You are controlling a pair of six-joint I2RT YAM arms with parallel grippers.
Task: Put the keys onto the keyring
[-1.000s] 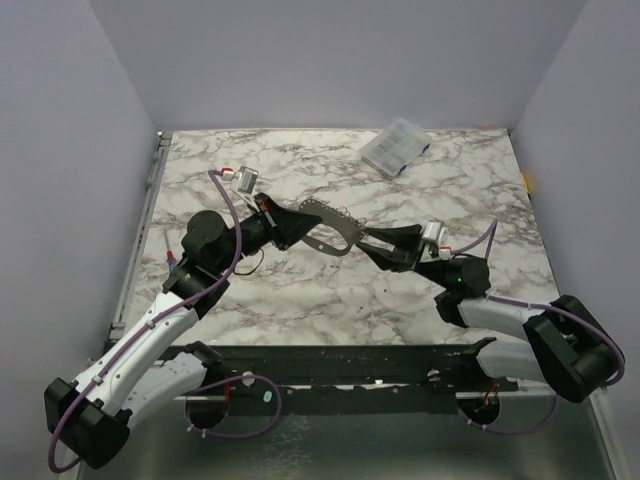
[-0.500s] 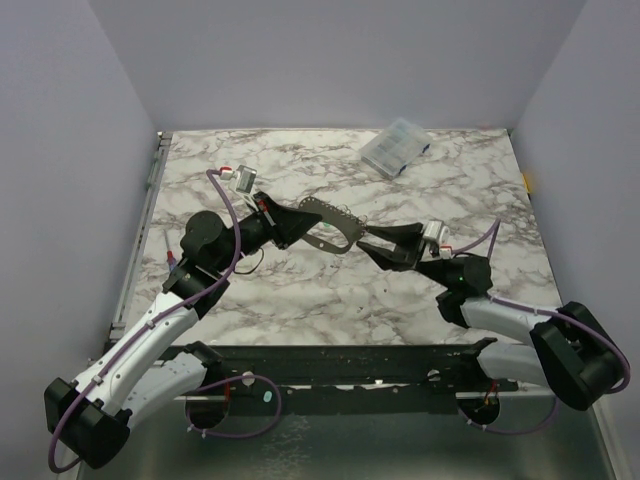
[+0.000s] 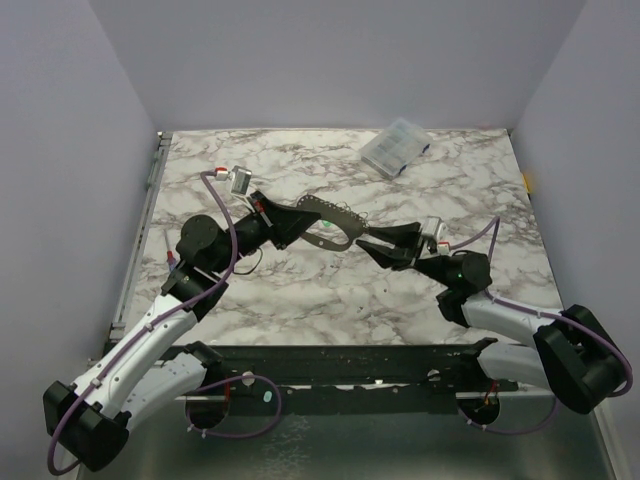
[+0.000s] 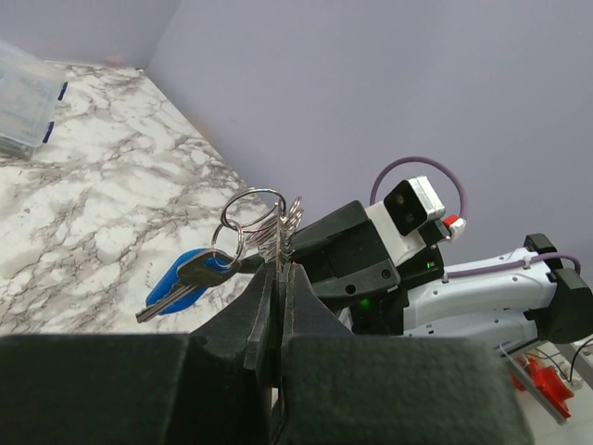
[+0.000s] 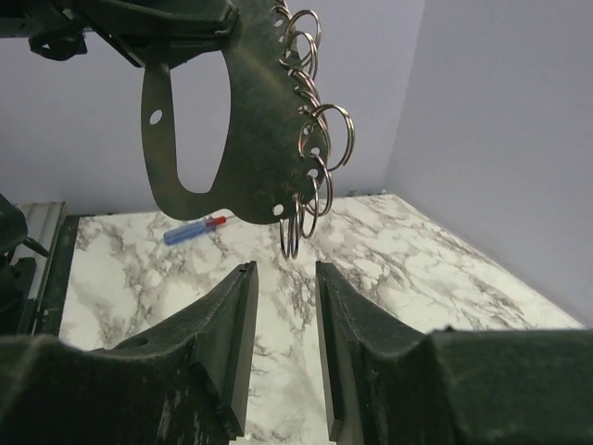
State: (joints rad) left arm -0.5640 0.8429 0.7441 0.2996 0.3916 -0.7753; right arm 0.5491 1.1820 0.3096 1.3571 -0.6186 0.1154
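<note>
The keyring (image 3: 327, 226) is a flat grey metal plate with several split rings (image 5: 315, 148) along one edge. My left gripper (image 3: 300, 222) is shut on it and holds it above the table; the left wrist view shows the plate edge-on between the pads (image 4: 278, 271). A key with a blue head (image 4: 188, 278) hangs from one ring (image 4: 248, 215). My right gripper (image 3: 365, 243) is open just below the plate's ringed end. In the right wrist view its fingers (image 5: 236, 306) stand apart and empty under the lowest rings (image 5: 291, 232).
A clear plastic compartment box (image 3: 395, 147) lies at the table's far right. A small blue-handled screwdriver (image 5: 195, 229) lies on the marble at the table's left edge. The two wrists face each other closely over the table's middle.
The right gripper's jaws have narrowed a little. The left arm has barely moved, still holding the plate.
</note>
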